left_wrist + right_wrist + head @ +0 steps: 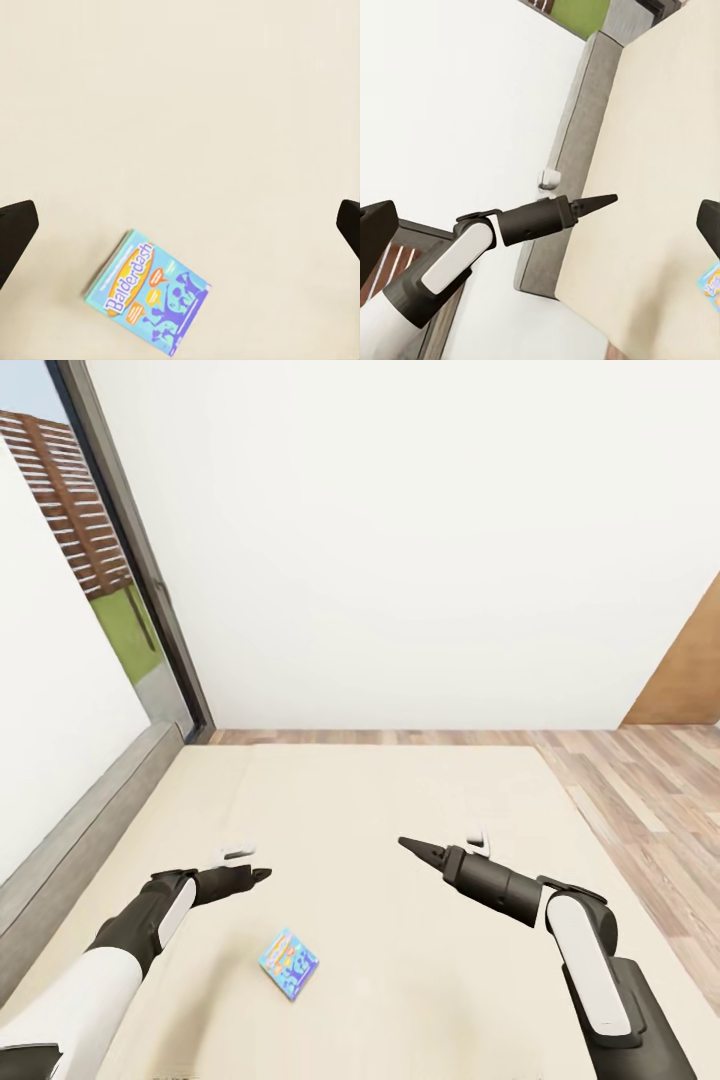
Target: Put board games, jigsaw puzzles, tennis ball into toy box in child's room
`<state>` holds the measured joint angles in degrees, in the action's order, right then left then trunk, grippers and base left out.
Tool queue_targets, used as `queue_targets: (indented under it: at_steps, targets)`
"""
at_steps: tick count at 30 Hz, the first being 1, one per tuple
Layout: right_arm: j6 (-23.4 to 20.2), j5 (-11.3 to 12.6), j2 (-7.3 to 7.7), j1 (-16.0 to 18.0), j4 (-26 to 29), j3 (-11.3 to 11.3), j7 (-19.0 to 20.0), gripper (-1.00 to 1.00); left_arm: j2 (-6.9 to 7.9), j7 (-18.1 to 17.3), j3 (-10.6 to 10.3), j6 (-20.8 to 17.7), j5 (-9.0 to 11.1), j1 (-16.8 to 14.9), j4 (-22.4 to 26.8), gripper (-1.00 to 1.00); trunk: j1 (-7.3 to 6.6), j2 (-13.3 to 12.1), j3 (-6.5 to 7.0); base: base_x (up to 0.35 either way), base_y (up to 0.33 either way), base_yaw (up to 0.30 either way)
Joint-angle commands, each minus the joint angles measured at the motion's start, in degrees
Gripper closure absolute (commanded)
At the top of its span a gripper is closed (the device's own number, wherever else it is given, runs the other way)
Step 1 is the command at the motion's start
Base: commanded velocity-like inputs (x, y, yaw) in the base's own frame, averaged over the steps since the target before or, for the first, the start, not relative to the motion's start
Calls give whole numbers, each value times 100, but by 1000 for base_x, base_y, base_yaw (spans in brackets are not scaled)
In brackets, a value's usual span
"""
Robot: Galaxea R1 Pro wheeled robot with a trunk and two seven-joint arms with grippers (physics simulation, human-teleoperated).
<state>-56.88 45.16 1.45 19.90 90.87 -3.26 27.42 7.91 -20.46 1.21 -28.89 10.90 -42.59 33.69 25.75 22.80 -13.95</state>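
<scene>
One blue Balderdash board game (289, 963) lies flat on the beige bed (400, 790), near its front and between my arms. My left gripper (262, 874) hovers above the bed just beyond and left of the box, and its fingers are open. From the left wrist, the box (148, 292) sits below the open left gripper (180, 225), with nothing between the fingers. My right gripper (408, 844) is open too and hangs over the bed further right. A corner of the box (711, 281) peeks in at the edge of the right wrist view, where my left gripper (611, 199) also appears.
A grey bed frame (80, 840) runs along the left, under a large window (100, 560). A white wall (420, 540) stands behind the bed. Wood floor (640, 800) lies to the right, with a wooden panel (690, 670) at the far right.
</scene>
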Motion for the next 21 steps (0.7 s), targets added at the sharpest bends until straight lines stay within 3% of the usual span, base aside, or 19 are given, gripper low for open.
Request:
queue_targets:
  at_steps: [1, 21]
  targets:
    - [-25, -34, -3, 6, 1, -8, 43, -100, -1, -8, 14, -47, 35, -4, 7, -100, 3, 12, -21, 0, 0, 0]
    - [-29, -26, -51, 6, 1, 42, 31, -100, -3, -25, 52, -72, 52, -4, 319, -100, 3, 12, -209, 0, 0, 0]
